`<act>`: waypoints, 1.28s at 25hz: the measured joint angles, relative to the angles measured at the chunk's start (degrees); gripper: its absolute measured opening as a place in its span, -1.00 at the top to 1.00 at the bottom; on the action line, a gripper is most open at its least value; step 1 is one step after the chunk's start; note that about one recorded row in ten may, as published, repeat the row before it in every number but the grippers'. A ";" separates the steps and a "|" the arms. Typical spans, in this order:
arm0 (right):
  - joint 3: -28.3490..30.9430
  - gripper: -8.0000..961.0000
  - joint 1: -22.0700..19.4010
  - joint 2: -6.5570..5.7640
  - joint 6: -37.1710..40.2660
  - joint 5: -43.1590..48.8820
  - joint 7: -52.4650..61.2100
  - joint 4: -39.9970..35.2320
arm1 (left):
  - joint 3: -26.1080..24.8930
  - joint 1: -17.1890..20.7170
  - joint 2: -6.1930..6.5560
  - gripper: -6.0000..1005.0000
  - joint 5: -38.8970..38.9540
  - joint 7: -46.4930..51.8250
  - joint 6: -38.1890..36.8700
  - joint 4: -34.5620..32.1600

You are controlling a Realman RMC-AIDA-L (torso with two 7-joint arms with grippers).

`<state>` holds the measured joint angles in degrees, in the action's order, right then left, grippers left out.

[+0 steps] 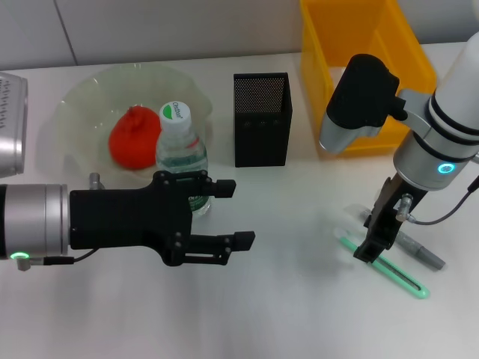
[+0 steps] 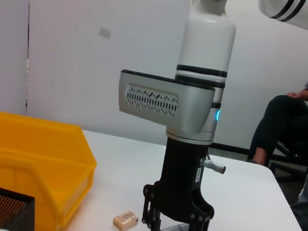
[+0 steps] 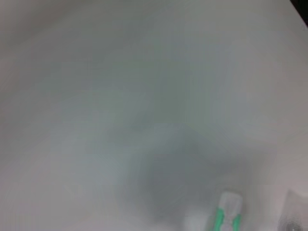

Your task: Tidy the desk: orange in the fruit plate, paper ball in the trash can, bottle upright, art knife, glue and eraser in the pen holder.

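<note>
Glossy yellow plastic trash can [image 1: 389, 45]; black metal-mesh pen holder [image 1: 261, 118]; translucent pale-green fruit plate [image 1: 82, 101]; clear plastic bottle [image 1: 182, 153]; smooth matt white table [image 1: 284, 307].

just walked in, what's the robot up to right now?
Desk tidy, partly done. The orange already sits in the fruit plate and the bottle stands upright beside it. The right gripper is down at the table over a green-trimmed art knife and a grey pen-like stick. The left gripper hovers open in front of the bottle, holding nothing. The eraser is on the table; the pen holder stands next to the trash can.
</note>
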<state>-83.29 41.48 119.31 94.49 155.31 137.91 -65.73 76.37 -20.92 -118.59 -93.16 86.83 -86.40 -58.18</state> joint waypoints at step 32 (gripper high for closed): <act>-0.82 -0.06 1.36 0.23 -1.93 -0.22 0.18 2.49 | -0.35 -0.58 0.02 -0.59 0.00 -0.70 0.19 0.70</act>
<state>-84.11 42.84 119.54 92.55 155.09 138.09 -63.25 76.02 -21.50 -118.56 -93.16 86.13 -86.22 -57.48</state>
